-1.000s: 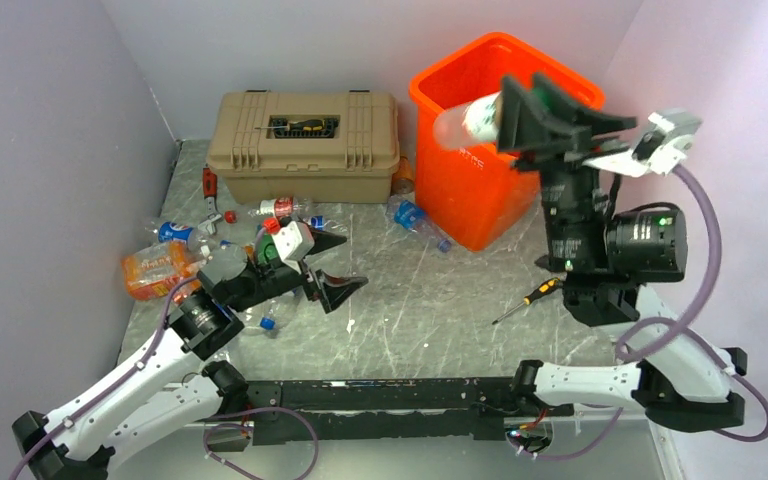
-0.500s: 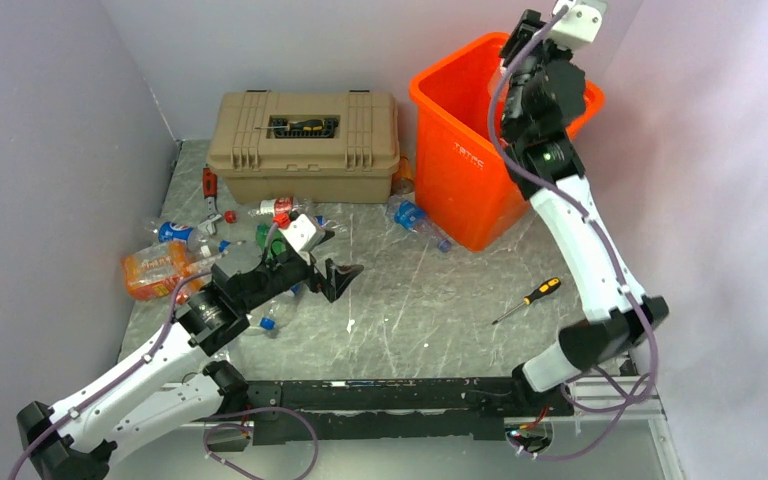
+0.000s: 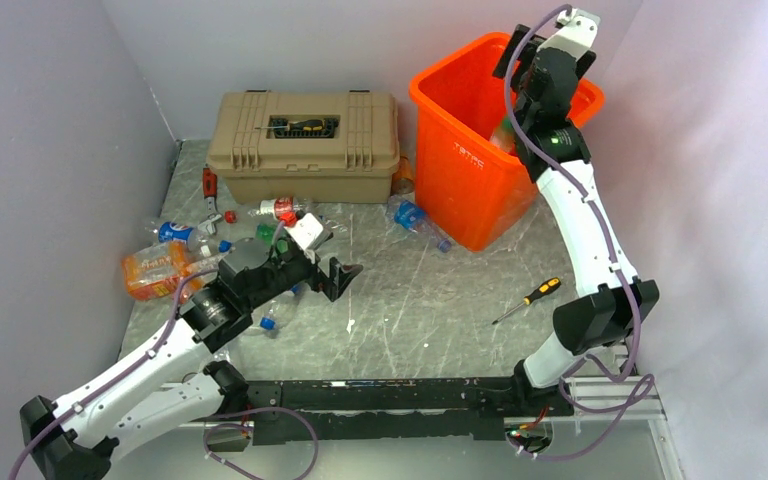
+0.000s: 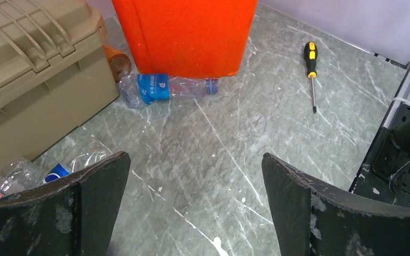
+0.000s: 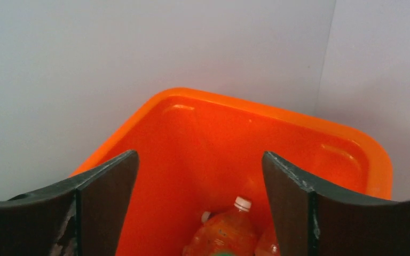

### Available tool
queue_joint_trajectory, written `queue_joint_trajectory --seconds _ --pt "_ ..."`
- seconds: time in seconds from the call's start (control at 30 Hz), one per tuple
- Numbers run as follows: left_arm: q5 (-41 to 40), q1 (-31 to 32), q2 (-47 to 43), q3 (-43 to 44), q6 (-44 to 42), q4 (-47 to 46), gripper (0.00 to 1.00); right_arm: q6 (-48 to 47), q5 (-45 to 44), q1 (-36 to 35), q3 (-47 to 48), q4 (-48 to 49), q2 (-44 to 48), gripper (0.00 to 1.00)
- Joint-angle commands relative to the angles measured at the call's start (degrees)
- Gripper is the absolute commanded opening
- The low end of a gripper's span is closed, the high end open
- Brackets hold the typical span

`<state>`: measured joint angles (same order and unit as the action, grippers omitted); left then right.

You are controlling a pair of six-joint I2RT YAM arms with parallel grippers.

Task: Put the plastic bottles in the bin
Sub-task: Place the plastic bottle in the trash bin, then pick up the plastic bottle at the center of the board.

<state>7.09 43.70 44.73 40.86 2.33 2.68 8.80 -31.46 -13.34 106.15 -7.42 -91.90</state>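
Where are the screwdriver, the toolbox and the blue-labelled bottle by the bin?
Screwdriver (image 4: 310,57): left wrist view, on its handle.
Toolbox (image 3: 350,135): top external view, on its lid.
Blue-labelled bottle (image 4: 152,88): left wrist view, on its label.

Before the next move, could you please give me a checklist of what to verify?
1. Right jaws open, empty, above the orange bin: ok.
2. Orange-labelled bottle inside the bin: ok.
3. Left jaws open, empty: ok.
4. Pepsi bottle lying free at the bin's foot: ok.
5. Screwdriver apart from bottles: ok.
6. All bottles binned: not ok; orange-wrapped bottle lies outside.
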Motion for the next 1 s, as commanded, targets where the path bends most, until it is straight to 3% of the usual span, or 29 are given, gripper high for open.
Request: queue_joint_trajectory --seconds 0.0,0.23,0.4,0.6,0.73,0.87,0.97 --pt "-1.02 0.14 1.0 3.05 -0.46 1.05 1.0 3.07 0.14 0.77 0.14 -2.05 1.35 0.96" --pt "-3.36 0.19 1.35 2.82 -0.18 1.11 1.0 6.82 3.1 -1.68 2.93 -0.75 9.73 1.0" --pt "-9.42 0.14 2.07 4.16 0.34 3.2 0.99 2.92 2.73 -16.56 -3.23 3.79 19.57 1.0" --pt "-20.75 0.19 -0.56 4.48 0.81 4.51 0.99 5.79 2.42 -33.57 -19.97 -0.26 29.92 1.0" --pt "-26.45 0.24 -3.74 4.4 -0.65 5.73 0.99 6.79 -3.54 -43.28 -32.83 -3.91 33.25 1.0" --pt "-31.59 0.24 -6.17 5.41 0.13 10.62 0.99 10.4 -7.23 -50.0 -45.12 -5.16 34.19 1.0" --pt "-35.48 0.2 -5.32 5.99 0.21 14.3 0.99 18.39 -8.43 -51.5 -52.95 -6.16 32.95 1.0"
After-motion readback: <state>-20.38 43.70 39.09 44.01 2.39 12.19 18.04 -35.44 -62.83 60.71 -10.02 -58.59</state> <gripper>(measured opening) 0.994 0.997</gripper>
